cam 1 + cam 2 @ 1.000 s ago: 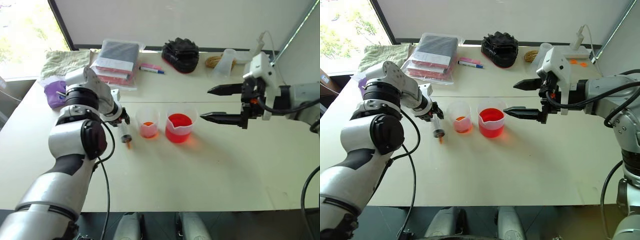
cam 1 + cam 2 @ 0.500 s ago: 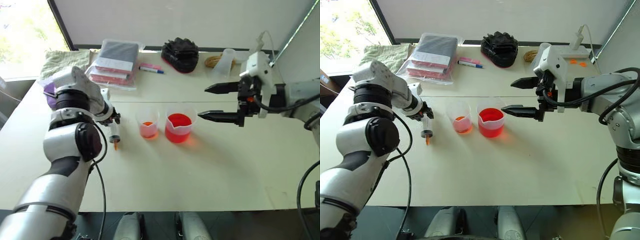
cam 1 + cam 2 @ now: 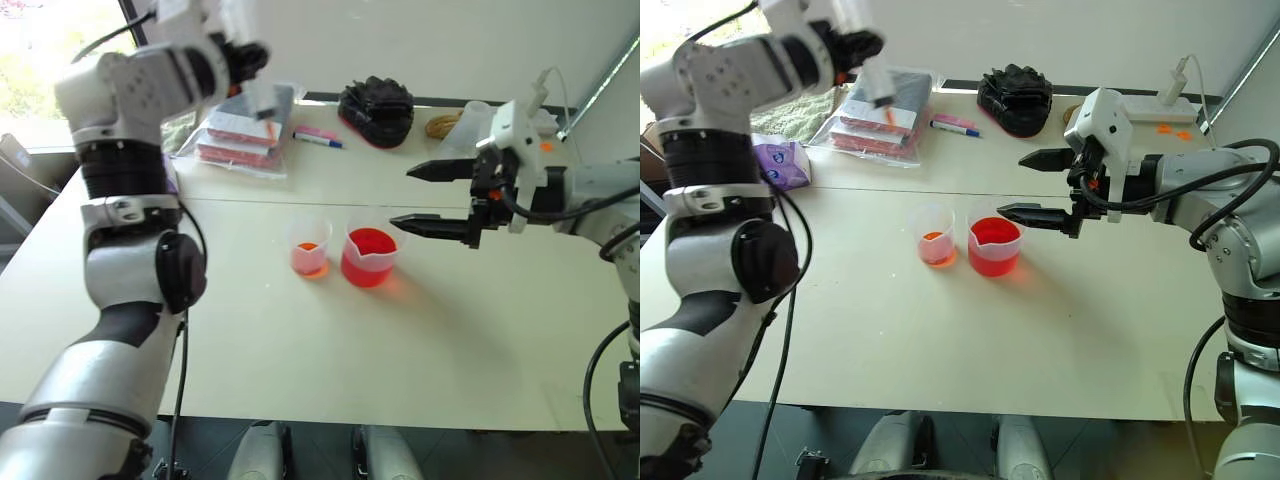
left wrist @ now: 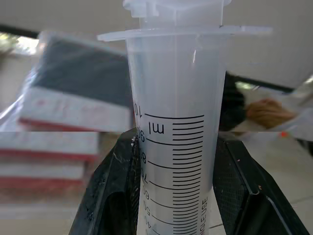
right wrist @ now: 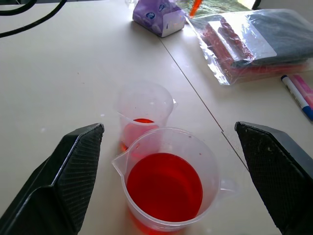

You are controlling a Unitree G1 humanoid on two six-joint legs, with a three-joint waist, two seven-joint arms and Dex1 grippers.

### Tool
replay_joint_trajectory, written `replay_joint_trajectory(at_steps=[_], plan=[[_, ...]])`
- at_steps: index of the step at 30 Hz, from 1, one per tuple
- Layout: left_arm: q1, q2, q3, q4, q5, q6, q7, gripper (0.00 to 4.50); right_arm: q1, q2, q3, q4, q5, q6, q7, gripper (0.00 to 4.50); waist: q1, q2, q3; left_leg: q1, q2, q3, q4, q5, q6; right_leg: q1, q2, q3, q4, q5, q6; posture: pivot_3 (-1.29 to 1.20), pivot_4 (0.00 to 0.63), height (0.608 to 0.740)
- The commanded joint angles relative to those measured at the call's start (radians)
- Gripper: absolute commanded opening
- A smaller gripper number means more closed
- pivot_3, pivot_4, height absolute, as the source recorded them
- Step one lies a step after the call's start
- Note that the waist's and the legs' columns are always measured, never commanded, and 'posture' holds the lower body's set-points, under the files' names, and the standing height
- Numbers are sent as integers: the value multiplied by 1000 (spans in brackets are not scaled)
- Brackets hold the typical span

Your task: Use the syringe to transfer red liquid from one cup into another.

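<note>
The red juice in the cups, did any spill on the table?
No spill shows. The red liquid sits inside the spouted beaker, with a little in the small cup beside it; both stand upright. The table around them looks dry. The reddish tint beside the beaker looks like light glowing through it.

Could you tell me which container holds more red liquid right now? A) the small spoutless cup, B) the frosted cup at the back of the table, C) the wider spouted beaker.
C: the spouted beaker is filled well up with red liquid, while the small cup has only a shallow layer.
</note>
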Motion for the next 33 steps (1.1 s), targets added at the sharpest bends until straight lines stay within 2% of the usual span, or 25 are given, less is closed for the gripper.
replay_joint_trajectory(at_steps=[1, 8, 15, 23, 33], plan=[[-30, -83, -26, 29, -70, -145, -118, 1475, 31, -6, -77, -39, 2, -11, -37, 4500, -5, 0, 0, 0, 0, 0, 1, 0, 1, 0, 0, 0, 0, 0, 0, 0, 150, 740], [98, -213, -169, 29, -93, -328, -370, 1475, 167, -15, -220, -125, 31, 36, -141, 4500, -17, 1, 0, 2, 2, 0, 2, -2, 3, 0, 2, 2, 0, 0, 0, 0, 150, 740], [220, -227, -317, 6, -71, -445, -603, 1475, 274, -4, -373, -228, 120, 126, -247, 4500, -12, 1, 0, 2, 2, -2, 3, -5, 8, 0, 2, 2, 0, 0, 0, 0, 150, 740], [355, -176, -457, -60, 18, -553, -710, 1475, 310, 6, -428, -292, 196, 163, -343, 4500, -8, 1, -1, 2, 2, -2, 4, -6, 11, 1, 2, 3, 0, 0, 0, 0, 150, 740], [511, -173, -489, -127, 66, -661, -671, 1475, 210, 32, -388, -238, 307, 188, -438, 4500, -6, 1, -1, 2, 3, -3, 6, -7, 13, 1, 2, 3, 0, 0, 0, 0, 150, 740]])
